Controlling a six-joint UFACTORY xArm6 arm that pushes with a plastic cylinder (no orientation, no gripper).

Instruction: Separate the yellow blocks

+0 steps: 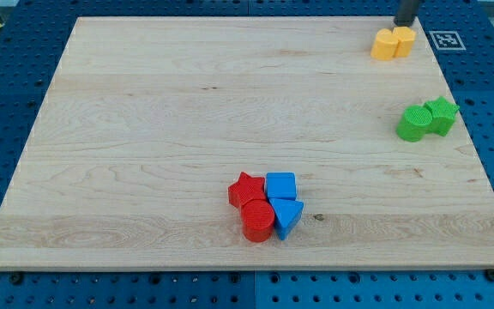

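Two yellow blocks touch each other at the view's top right: a larger one on the left and a smaller one on the right. The dark rod comes down from the top edge, and my tip stands just above the smaller yellow block, close to it or touching it.
A green cylinder and a green star touch at the view's right. Near the bottom middle a red star, a red cylinder, a blue cube and a blue triangle cluster together. A fiducial marker lies off the board's top right corner.
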